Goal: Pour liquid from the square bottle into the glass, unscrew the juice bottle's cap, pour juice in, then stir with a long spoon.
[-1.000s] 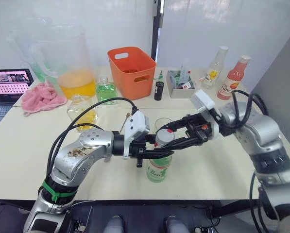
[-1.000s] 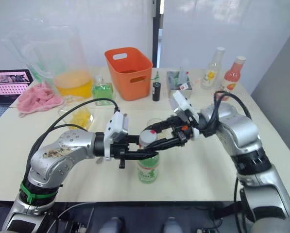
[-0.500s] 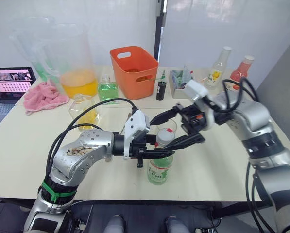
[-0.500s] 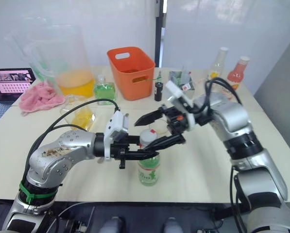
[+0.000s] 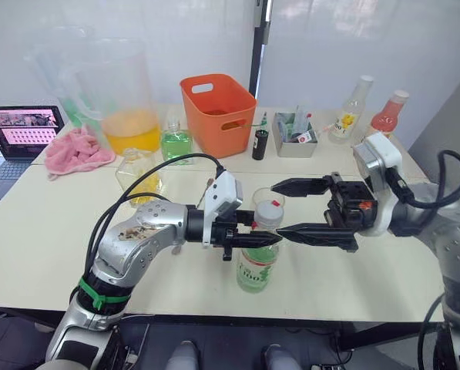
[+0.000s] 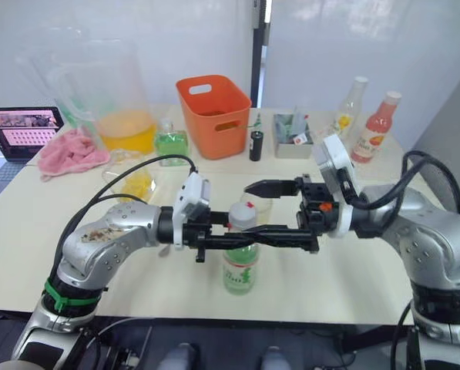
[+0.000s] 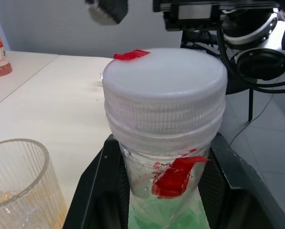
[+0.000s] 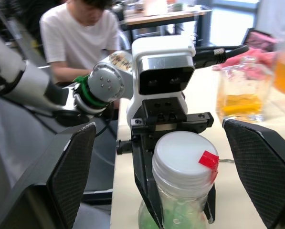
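The step in hand looks like unscrewing the cap (image 5: 269, 213) of the juice bottle (image 5: 256, 260), which stands upright near the front middle of the counter (image 5: 45, 231). The left gripper (image 5: 262, 238) has its jaws clamped around the bottle's neck just under the cap, so the bottle is braced. The right gripper (image 5: 280, 208) has its jaws spread wide, one finger behind the cap and one in front of it, touching nothing. To do this well, I judge the right jaws should settle level with the cap's ribbed side, centred on it, close firmly, then turn while the left grip holds the neck steady and upright.

The juice bottle is clear plastic with a green-and-white label and pale greenish liquid. The glass (image 5: 266, 199) stands just behind it, with amber liquid at its base in the left wrist view. The cap is white and ribbed, with a red tab on top.
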Controlling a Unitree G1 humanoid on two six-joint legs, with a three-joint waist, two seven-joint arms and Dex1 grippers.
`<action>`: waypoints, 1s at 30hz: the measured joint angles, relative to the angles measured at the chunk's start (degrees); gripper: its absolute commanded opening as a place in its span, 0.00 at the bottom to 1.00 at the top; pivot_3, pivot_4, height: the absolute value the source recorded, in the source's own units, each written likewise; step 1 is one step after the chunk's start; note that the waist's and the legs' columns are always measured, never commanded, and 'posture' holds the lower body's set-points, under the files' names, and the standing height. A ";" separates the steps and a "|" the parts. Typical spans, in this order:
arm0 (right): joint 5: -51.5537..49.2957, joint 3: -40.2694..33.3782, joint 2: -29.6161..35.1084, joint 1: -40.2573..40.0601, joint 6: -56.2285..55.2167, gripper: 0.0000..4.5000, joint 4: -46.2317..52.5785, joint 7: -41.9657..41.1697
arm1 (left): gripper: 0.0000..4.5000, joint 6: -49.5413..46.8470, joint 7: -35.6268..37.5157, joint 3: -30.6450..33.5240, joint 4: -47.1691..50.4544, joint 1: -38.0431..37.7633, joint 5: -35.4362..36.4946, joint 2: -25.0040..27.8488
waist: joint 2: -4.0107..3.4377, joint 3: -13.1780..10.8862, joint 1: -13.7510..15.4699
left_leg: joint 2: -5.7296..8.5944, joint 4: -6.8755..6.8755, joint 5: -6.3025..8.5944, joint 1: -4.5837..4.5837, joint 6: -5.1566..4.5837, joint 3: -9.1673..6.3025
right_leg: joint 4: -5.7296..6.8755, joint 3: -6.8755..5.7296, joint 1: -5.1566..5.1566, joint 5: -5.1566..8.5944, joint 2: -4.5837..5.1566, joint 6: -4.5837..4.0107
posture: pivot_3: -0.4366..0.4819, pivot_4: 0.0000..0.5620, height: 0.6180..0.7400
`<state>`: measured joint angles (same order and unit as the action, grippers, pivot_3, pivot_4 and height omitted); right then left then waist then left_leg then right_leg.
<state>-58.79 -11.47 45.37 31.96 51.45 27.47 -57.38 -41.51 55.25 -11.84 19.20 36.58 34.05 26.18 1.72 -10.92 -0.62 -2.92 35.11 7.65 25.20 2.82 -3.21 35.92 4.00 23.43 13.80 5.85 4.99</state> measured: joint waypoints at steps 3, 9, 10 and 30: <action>-3.82 -2.90 1.02 -0.66 1.69 0.99 3.43 6.38 | 0.32 2.70 0.97 -0.61 -2.05 0.32 -1.23 -0.80 | 0.00 0.00 -0.05 | 0.00 0.02 0.00 0.00 -0.01 0.00 | 0.00 0.00 -0.01 0.12 0.00 -0.26 | 0.48 0.27 1.00; -7.28 -4.23 3.97 -2.37 3.99 0.99 5.43 14.71 | 0.32 6.27 1.79 -1.10 -5.17 1.32 -3.67 -2.05 | 0.00 0.00 -0.08 | 0.00 0.01 -0.01 0.02 -0.01 0.00 | -0.02 0.01 -0.01 0.11 0.00 -0.25 | 0.48 0.27 1.00; -7.80 -4.43 4.35 -2.73 4.07 0.99 5.77 15.86 | 0.32 6.49 1.90 -1.14 -5.36 1.35 -3.77 -2.17 | 0.00 0.00 -0.08 | 0.00 -0.01 -0.01 0.02 -0.01 -0.01 | -0.02 0.01 -0.01 0.11 0.00 -0.24 | 0.48 0.27 1.00; -10.58 0.06 6.33 -1.27 6.75 0.74 8.25 29.86 | 0.32 10.08 3.71 -2.97 -6.26 1.78 -6.73 -2.36 | 0.00 0.00 -0.07 | 0.00 0.02 -0.01 0.01 -0.02 -0.01 | -0.05 0.02 -0.05 0.12 0.00 -0.28 | 0.48 0.27 1.00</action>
<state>-69.36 -11.41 51.71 30.69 58.20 35.72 -27.52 -31.43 58.95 -14.81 12.95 38.36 27.33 23.82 1.72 -10.92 -0.68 -2.93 35.14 7.64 25.21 2.81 -3.22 35.87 4.02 23.39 13.92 5.85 4.71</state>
